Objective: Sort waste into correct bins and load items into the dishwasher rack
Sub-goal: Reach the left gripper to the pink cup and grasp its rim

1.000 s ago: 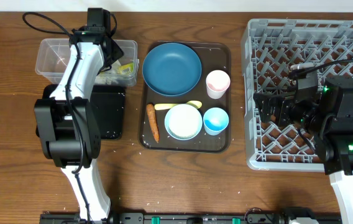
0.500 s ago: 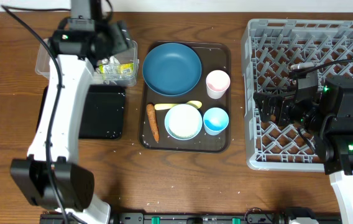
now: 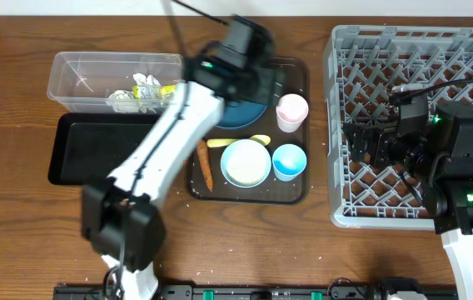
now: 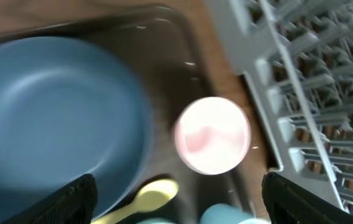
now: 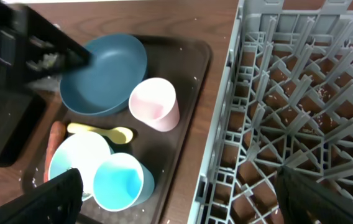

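Hovering over the far end of the brown serving tray (image 3: 299, 71), my left claw (image 4: 178, 185) has its fingers spread wide with nothing between them, and the pink cup (image 4: 212, 134) sits just ahead of it, upright and mouth up, beside the blue plate (image 4: 46, 118). My right claw (image 5: 178, 177) hangs over the left side of the dishwasher rack (image 3: 470, 50), likewise apart and empty. The crumpled tissue (image 3: 120, 98) and the yellow-green wrapper (image 3: 155, 90) lie in the clear tub (image 3: 87, 71), so I take that part of the sorting as done. The carrot (image 3: 205, 164) lies on the serving tray beside the bowl (image 5: 77, 155), and the black tray (image 3: 87, 150) holds nothing large that I can see. No dish is in the rack yet: plate, both cups, bowl and yellow spoon (image 4: 148, 193) are all on the serving tray. I judge I am at the start of the next pickup, most likely the pink cup, though the wrist view is too blurred to be sure of my line. The move calls for coming straight down with one finger inside the rim and one outside, keeping clear of the plate's edge and the light blue cup (image 5: 122, 180) close by.
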`<control>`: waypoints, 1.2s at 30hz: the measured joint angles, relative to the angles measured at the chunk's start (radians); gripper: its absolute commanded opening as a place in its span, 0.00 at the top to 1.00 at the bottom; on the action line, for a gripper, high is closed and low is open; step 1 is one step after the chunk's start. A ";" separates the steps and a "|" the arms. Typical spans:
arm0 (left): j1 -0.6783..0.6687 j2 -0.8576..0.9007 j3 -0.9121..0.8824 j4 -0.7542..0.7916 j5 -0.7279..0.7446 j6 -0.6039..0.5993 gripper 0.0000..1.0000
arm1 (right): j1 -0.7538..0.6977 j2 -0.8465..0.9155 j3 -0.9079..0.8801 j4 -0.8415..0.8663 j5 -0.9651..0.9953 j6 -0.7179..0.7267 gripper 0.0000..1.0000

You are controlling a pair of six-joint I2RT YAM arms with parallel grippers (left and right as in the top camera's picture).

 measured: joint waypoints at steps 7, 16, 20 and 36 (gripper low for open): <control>-0.062 0.121 0.000 0.021 -0.001 0.005 0.13 | 0.000 0.000 0.000 -0.031 0.007 0.000 0.03; -0.056 0.183 -0.004 0.027 -0.005 0.019 0.33 | 0.000 0.000 0.000 -0.033 0.009 0.000 0.03; -0.056 0.184 -0.004 0.031 -0.005 0.021 0.36 | 0.000 0.000 0.000 -0.033 0.010 0.000 0.03; -0.062 0.242 -0.004 0.063 -0.005 -0.038 0.70 | 0.000 0.000 0.000 -0.035 0.011 0.000 0.04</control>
